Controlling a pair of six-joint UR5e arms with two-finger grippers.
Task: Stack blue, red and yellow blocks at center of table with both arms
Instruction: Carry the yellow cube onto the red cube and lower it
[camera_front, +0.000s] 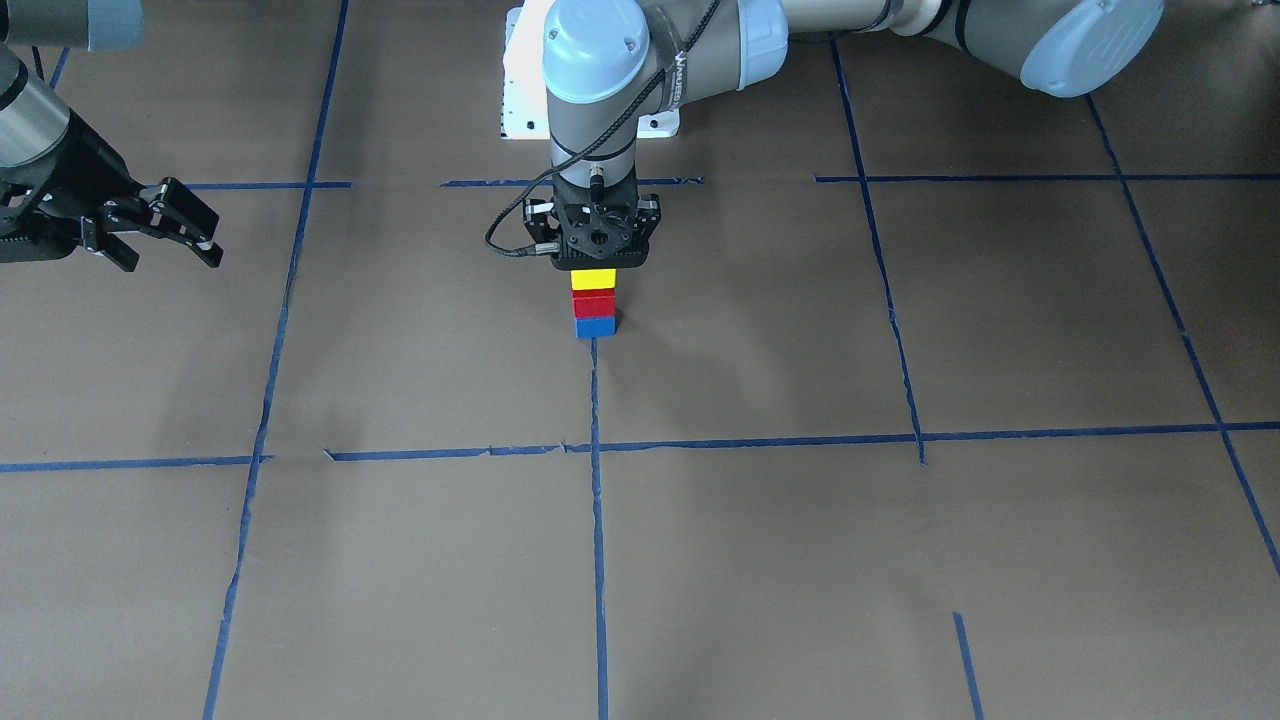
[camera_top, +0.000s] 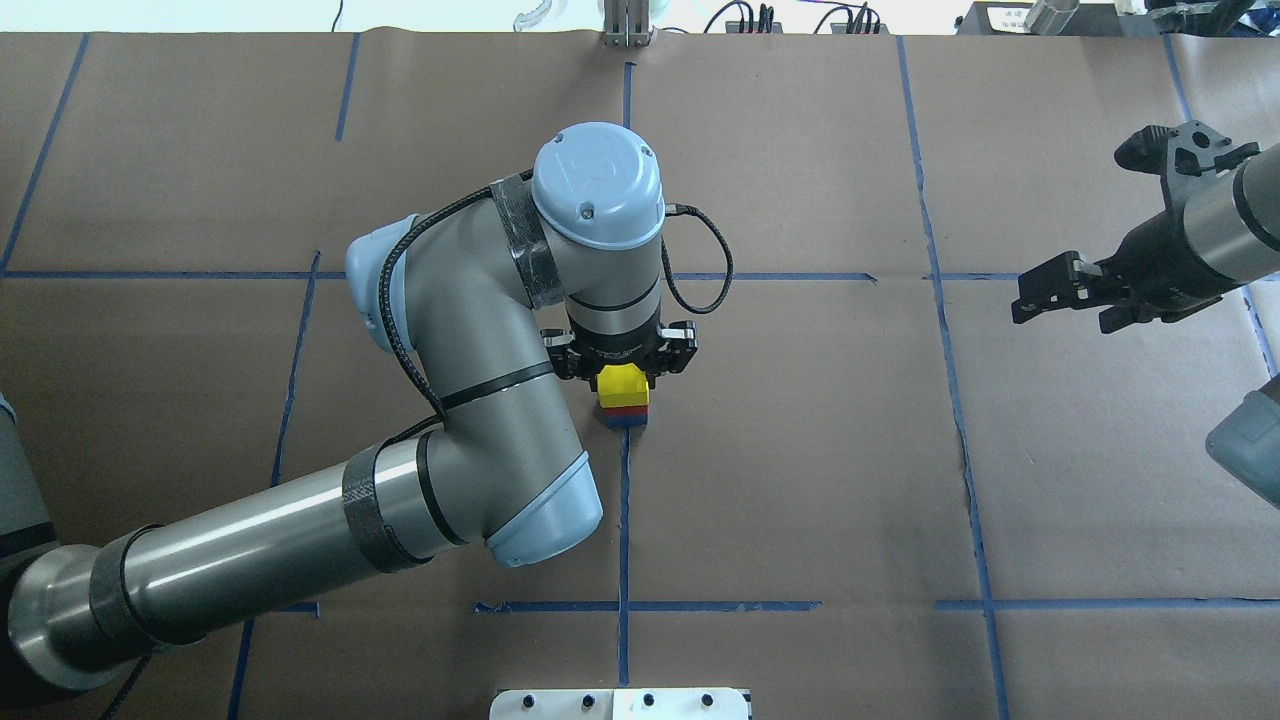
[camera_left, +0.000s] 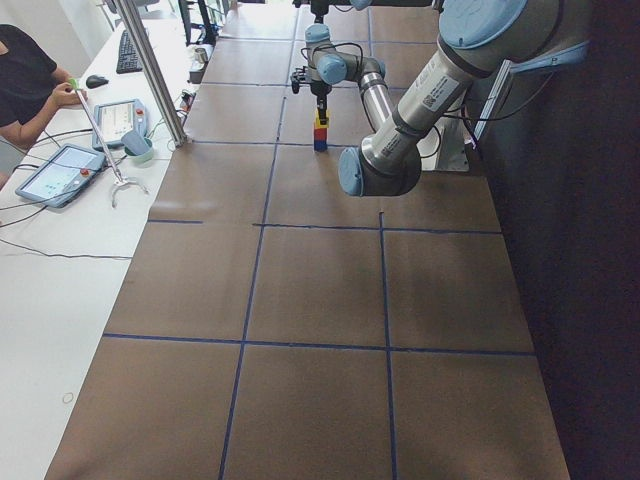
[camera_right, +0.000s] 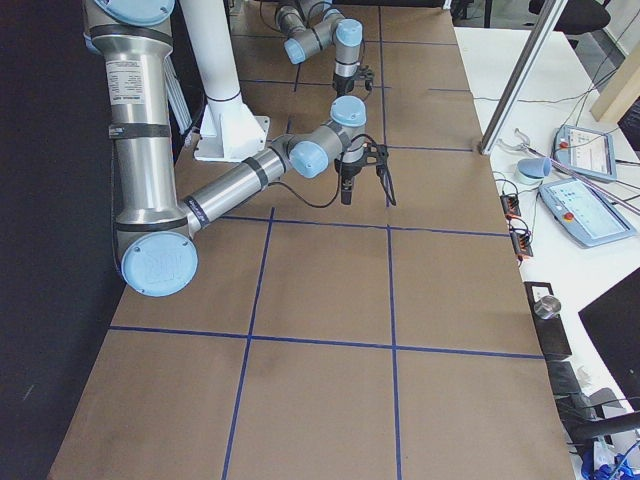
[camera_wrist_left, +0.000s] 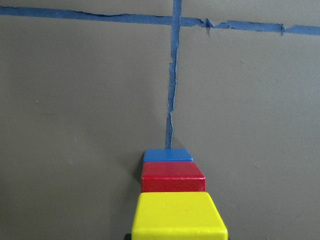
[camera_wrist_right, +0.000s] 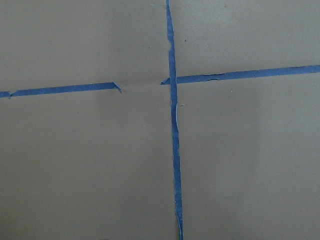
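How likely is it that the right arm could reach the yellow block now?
Probably not cleanly: the left pincer sits directly over the yellow block, blocking a top approach. The right pincer hangs open far off to the side.

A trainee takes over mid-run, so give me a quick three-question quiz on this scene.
1. Which block tops the stack? A blue, B red, C yellow.
2. True or false: the right hand holds a block.
3. Fill in: the hand directly above the stack belongs to the ___ arm.
Key: 1 C, the yellow block; 2 false, it is open and empty; 3 left, the left hand.
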